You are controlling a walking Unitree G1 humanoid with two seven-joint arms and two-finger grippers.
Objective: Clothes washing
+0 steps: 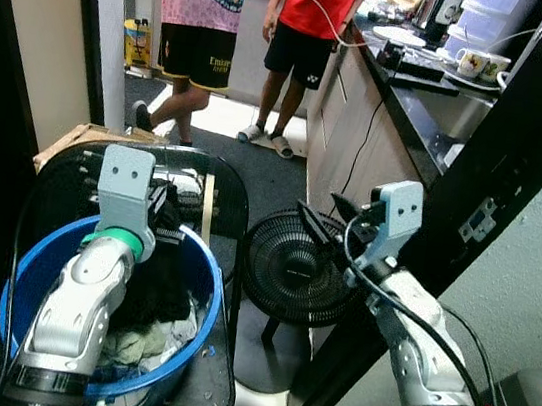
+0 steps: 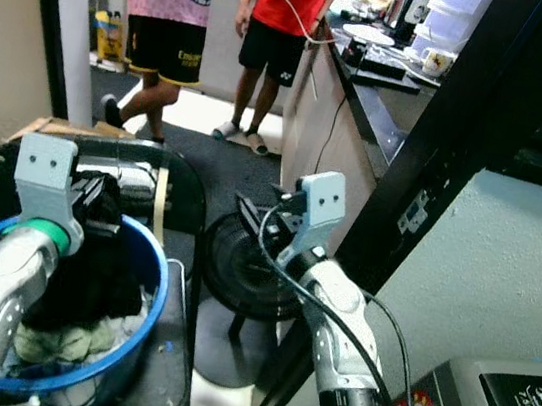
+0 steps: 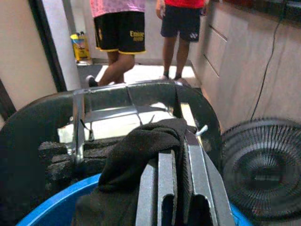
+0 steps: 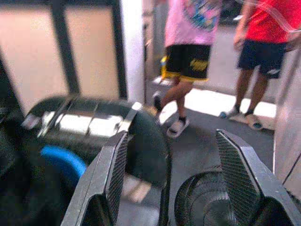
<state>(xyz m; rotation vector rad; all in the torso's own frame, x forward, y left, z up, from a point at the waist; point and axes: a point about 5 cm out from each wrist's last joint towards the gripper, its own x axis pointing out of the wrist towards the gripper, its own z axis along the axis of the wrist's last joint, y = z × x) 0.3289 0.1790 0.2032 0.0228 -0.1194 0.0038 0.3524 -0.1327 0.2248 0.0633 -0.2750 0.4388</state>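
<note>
The left gripper (image 3: pixel 176 188) is clamped on a black cloth garment (image 3: pixel 141 150) over the round blue plastic basin (image 1: pixel 195 278). The right gripper (image 4: pixel 171 179), fingers spread apart, hovers to the right above a black floor fan (image 1: pixel 292 267).

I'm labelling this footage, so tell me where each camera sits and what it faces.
Eye views: on the head, looking down at the blue basin, both silver arms showing.
Left wrist: along the left gripper, shut on the black garment.
Right wrist: along the open right gripper, facing the fan.
All show two people standing.

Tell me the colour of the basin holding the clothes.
Blue basin, clearest in the left eye view.
</note>
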